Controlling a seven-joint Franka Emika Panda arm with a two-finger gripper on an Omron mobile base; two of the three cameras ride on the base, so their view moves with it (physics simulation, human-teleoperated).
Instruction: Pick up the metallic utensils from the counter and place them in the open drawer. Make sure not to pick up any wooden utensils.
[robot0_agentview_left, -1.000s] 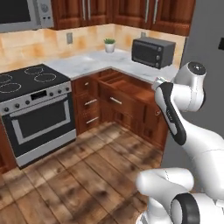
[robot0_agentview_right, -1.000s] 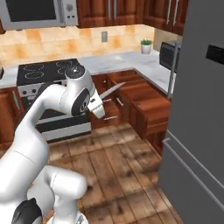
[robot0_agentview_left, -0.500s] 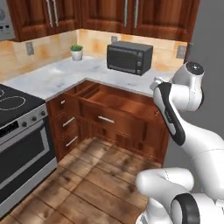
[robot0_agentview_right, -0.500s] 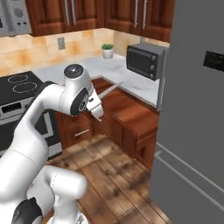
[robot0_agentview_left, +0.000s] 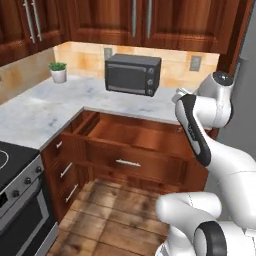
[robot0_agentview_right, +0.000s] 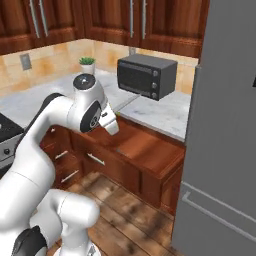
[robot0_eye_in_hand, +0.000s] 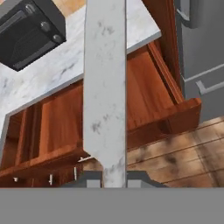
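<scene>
A long silver-grey metallic utensil (robot0_eye_in_hand: 105, 87), flat like a knife blade, sticks out from my gripper (robot0_eye_in_hand: 114, 177), which is shut on its lower end. It hangs above the open drawer (robot0_eye_in_hand: 146, 83), a wide reddish-brown wooden drawer with a bare floor. The same drawer (robot0_agentview_left: 135, 136) is pulled out under the corner marble top, with a slim silver bar handle (robot0_agentview_left: 127, 163) on its front. From the right, my gripper (robot0_agentview_right: 112, 125) hovers over the drawer's (robot0_agentview_right: 147, 146) left part. The wooden utensils are out of view.
A black microwave (robot0_agentview_left: 132, 74) and a small potted plant (robot0_agentview_left: 58, 71) stand on the marble top (robot0_agentview_left: 40, 110). A grey fridge (robot0_agentview_right: 225, 150) rises right of the drawer. The stove (robot0_agentview_left: 15, 195) and narrower drawers (robot0_agentview_left: 66, 170) are at the left.
The base has turned and driven in: the stove slid off to the left and the open drawer is now centred and closer. The gripper stays shut on the utensil.
</scene>
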